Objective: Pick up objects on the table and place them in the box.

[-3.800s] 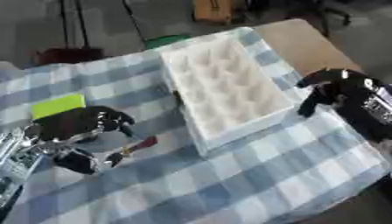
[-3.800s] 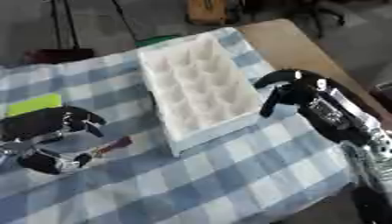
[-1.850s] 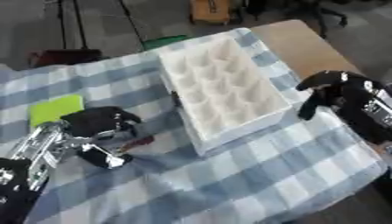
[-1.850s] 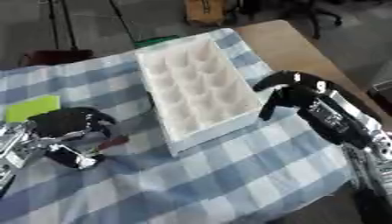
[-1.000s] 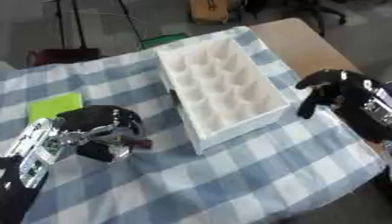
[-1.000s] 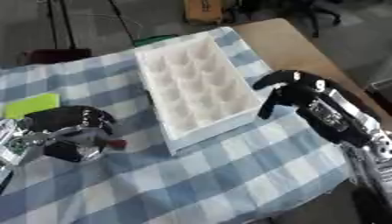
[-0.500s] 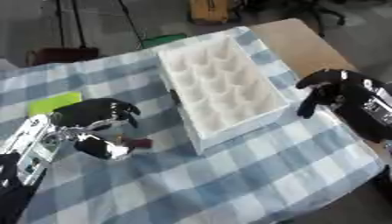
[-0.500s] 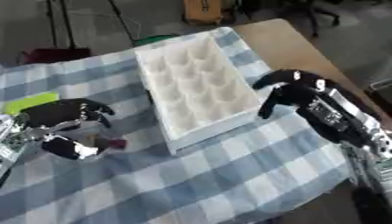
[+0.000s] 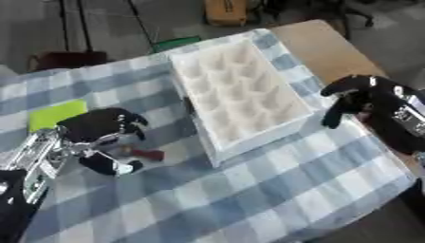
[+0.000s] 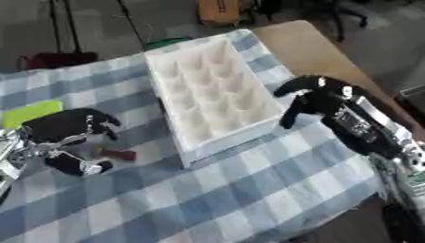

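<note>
A small dark red thing (image 9: 144, 153) lies on the checked cloth left of the white compartment box (image 9: 241, 90). My left hand (image 9: 93, 129) hovers just left of it, fingers bent over above and thumb (image 9: 109, 166) spread below, a wide gap between them. The red thing lies at the mouth of that gap, not gripped. A flat yellow-green piece (image 9: 53, 114) lies farther left, behind the hand. My right hand (image 9: 358, 91) hangs by the box's right side with fingers drooping, holding nothing.
The blue and white checked cloth (image 9: 249, 190) covers the table; bare wood (image 9: 319, 42) shows at the far right. The table's right edge runs close under my right arm. Dark stands and a brown carton (image 9: 226, 9) sit on the floor beyond.
My left hand has come down a little and shifted slightly by the red thing, fingers spread. The red thing stays in place. The right hand has not moved.
</note>
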Available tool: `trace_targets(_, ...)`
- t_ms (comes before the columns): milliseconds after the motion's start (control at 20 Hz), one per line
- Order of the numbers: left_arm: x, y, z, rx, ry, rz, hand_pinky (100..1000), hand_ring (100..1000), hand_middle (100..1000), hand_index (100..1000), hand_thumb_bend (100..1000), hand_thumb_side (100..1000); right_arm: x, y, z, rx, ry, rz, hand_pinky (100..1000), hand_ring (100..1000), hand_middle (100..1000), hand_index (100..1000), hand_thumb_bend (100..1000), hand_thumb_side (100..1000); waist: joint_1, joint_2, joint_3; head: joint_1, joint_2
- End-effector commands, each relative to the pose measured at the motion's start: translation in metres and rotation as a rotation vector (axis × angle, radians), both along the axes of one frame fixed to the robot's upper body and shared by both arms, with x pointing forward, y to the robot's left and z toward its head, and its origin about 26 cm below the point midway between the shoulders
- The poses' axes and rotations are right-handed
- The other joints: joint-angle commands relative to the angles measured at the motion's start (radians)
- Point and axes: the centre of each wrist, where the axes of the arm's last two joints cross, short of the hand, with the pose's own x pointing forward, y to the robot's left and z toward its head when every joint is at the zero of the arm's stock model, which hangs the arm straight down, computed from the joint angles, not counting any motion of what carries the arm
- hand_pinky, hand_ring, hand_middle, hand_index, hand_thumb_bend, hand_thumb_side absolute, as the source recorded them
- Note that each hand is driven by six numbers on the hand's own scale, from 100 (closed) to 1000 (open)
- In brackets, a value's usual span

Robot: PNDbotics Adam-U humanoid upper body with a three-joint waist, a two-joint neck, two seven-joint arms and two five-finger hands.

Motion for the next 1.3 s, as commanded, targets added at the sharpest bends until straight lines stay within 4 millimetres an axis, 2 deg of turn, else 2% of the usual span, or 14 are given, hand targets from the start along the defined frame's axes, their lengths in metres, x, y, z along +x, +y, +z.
trace_targets(50,0.0033,0.0045,0.0101,-0.032,-0.046,0.025,912,855,818,734,246,319,-0.0017,-0.0002,0.0061,-0.012,-0.023,0.002,577,521,752,817,100,768,-0.004,-0.015,-0.002,-0.004,0.005)
trace_targets(100,0.0036,0.0048,0.0100,-0.046,-0.053,0.034,900,840,803,720,205,301,-0.0017,-0.0001,0.0061,-0.012,-0.023,0.003,577,521,752,817,100,768,-0.004,-0.014,-0.002,-0.004,0.005)
trace_targets(350,0.0045,0.0054,0.0082,-0.089,-0.082,0.055,893,831,792,709,189,292,-0.0017,-0.0001,0.0061,-0.011,-0.024,0.002,577,521,752,817,100,768,-0.005,-0.013,-0.004,-0.003,0.005)
trace_targets(450,0.0046,0.0051,0.0060,-0.076,-0.076,0.052,899,837,798,709,213,310,-0.0017,0.0001,0.0062,-0.011,-0.024,0.003,577,521,752,817,100,767,-0.005,-0.013,-0.005,-0.003,0.005)
trace_targets(500,0.0046,0.0049,0.0048,-0.060,-0.069,0.046,913,855,816,726,288,346,-0.0017,0.0001,0.0062,-0.011,-0.024,0.003,577,520,752,817,100,767,-0.005,-0.013,-0.005,-0.003,0.005)
trace_targets(550,0.0046,0.0048,0.0043,-0.037,-0.058,0.037,913,855,816,726,288,346,-0.0017,0.0001,0.0061,-0.012,-0.024,0.003,577,520,752,817,100,767,-0.005,-0.013,-0.005,-0.003,0.005)
trace_targets(600,0.0046,0.0048,0.0041,-0.017,-0.050,0.029,928,872,835,748,364,385,-0.0017,0.0001,0.0062,-0.012,-0.024,0.002,577,520,752,817,100,766,-0.005,-0.013,-0.005,-0.003,0.005)
trace_targets(750,0.0049,0.0052,0.0056,0.035,-0.031,0.008,929,873,836,750,371,389,-0.0018,0.0000,0.0062,-0.012,-0.024,0.002,577,520,752,817,100,766,-0.005,-0.013,-0.005,-0.004,0.005)
trace_targets(800,0.0049,0.0053,0.0059,0.047,-0.027,0.003,937,882,845,758,431,422,-0.0018,0.0001,0.0062,-0.012,-0.024,0.003,577,520,752,818,100,766,-0.005,-0.013,-0.005,-0.004,0.005)
trace_targets(1200,0.0076,0.0081,0.0084,0.076,-0.039,0.003,934,877,829,729,342,393,-0.0016,0.0005,0.0062,-0.011,-0.024,0.006,577,520,752,818,100,764,-0.006,-0.014,-0.008,-0.004,0.006)
trace_targets(1300,0.0082,0.0090,0.0082,0.084,-0.038,0.005,941,884,836,724,358,412,-0.0015,0.0006,0.0062,-0.012,-0.024,0.007,577,520,752,818,100,762,-0.006,-0.014,-0.008,-0.003,0.006)
